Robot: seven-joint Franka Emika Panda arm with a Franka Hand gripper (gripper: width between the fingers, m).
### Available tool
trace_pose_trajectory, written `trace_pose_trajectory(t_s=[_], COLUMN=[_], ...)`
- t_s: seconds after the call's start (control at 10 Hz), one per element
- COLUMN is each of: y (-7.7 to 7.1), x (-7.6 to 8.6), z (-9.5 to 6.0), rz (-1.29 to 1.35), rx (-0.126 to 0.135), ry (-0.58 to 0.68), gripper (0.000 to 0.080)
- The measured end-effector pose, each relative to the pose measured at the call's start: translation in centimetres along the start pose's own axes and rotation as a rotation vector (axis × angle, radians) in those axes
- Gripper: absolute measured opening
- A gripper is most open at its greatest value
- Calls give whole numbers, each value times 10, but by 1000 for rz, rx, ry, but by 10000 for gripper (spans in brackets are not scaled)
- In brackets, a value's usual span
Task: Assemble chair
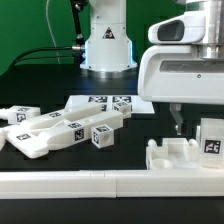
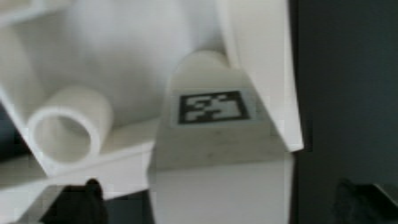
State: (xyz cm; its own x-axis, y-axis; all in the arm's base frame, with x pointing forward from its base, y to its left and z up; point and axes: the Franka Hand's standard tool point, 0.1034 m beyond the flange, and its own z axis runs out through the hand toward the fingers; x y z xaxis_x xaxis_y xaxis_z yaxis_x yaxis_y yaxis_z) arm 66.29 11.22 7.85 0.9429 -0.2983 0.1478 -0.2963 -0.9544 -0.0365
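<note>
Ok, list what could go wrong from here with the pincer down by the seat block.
1. The pincer sits low at the seat block; going lower, a fingertip might strike its raised walls.
2. The upright tagged piece stands between its open fingers; a sideways move could knock it over.
3. In the wrist view the tagged face between the open fingers looks slanted, so closing there could slip.

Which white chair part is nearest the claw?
The upright tagged piece at the exterior view's right, between the claw's open fingers; the other parts lie piled at its left.
</note>
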Motion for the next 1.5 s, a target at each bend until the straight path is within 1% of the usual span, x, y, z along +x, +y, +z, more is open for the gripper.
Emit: trace_pose_trajectory(t_s=[0.2, 0.3, 0.4, 0.5, 0.7, 0.8, 0.9, 1.0, 1.1, 1.3, 1.4, 1.5], y=[1, 1, 2, 3, 7, 9, 12, 13, 13, 13, 10, 4], x=[0, 0, 1, 1, 0, -2, -3, -4, -5, -5, -5, -6], z=[0, 0, 0, 0, 1, 1, 2, 1, 2, 2, 1, -1], rz=[9, 86, 174, 254, 673, 923, 1100, 1199, 1242, 1232, 1128, 983], rx=[-1, 0, -2, -4, -34, -44, -36, -31, -34, -34, -28, -15], ry=[1, 1, 1, -1, -27, -34, -49, -60, -61, -61, -59, -60], gripper=[391, 391, 282, 282, 283, 283, 283, 283, 284, 284, 397, 534])
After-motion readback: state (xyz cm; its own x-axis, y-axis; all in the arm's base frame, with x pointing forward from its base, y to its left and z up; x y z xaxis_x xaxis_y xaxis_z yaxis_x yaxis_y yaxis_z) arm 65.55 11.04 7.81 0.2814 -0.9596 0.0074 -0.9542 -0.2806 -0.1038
